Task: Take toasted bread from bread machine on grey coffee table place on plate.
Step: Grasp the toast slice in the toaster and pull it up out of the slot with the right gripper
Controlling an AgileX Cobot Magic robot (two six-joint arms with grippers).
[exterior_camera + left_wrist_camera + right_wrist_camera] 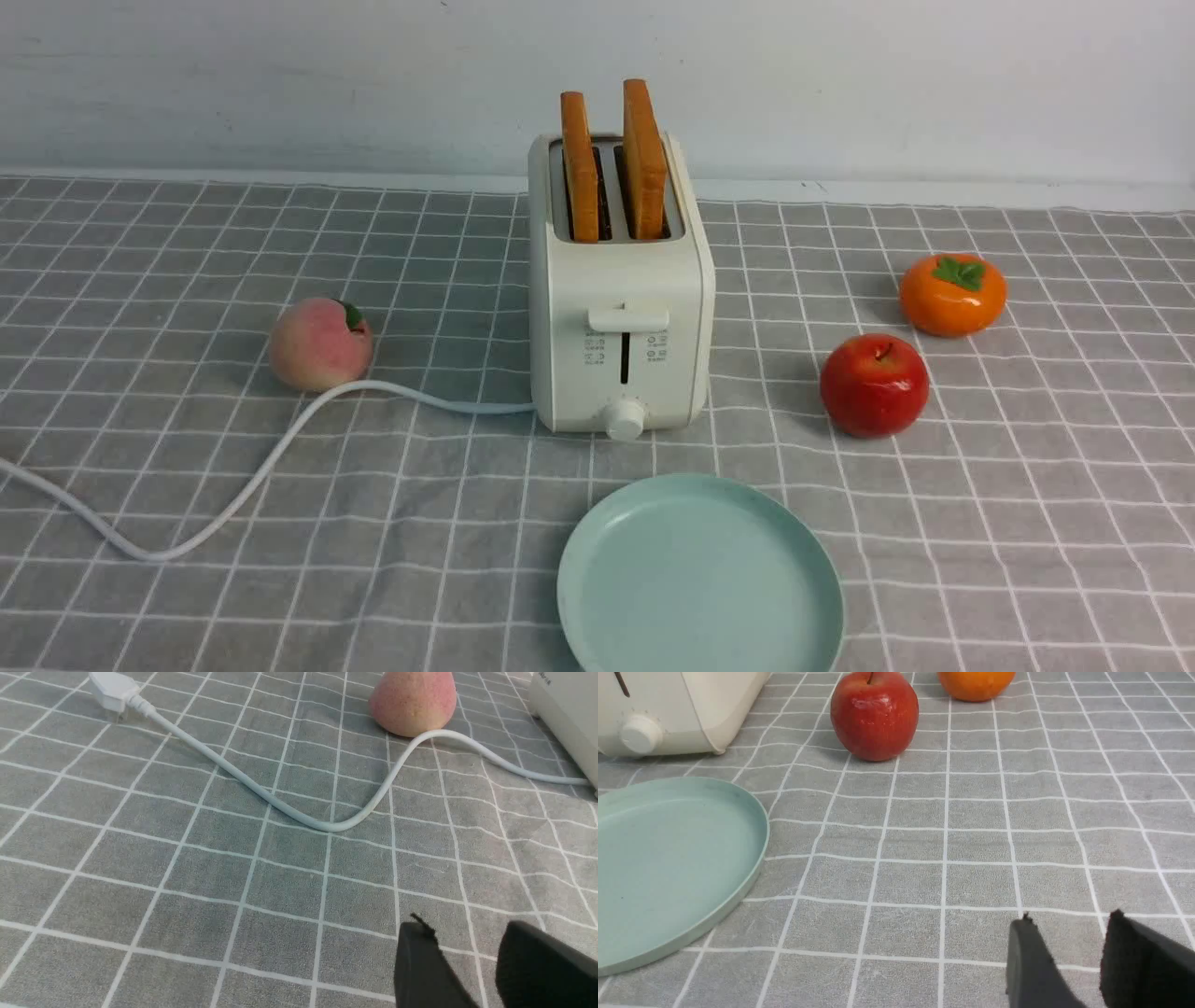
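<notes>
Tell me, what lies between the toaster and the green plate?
Just a strip of bare checked cloth, seen in the front view; toaster and plate don't touch.

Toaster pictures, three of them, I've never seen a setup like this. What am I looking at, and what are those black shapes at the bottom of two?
This is a robot with two arms. The wide picture looks forward from between them. It shows a white toaster with two slices of toast standing in its slots and an empty green plate in front, all on a grey checked table. A peach and the cord lie to the left, an apple and an orange fruit to the right. The other two pictures come from cameras on each wrist. The black shapes are the left fingers and right fingers, open and holding nothing.
</notes>
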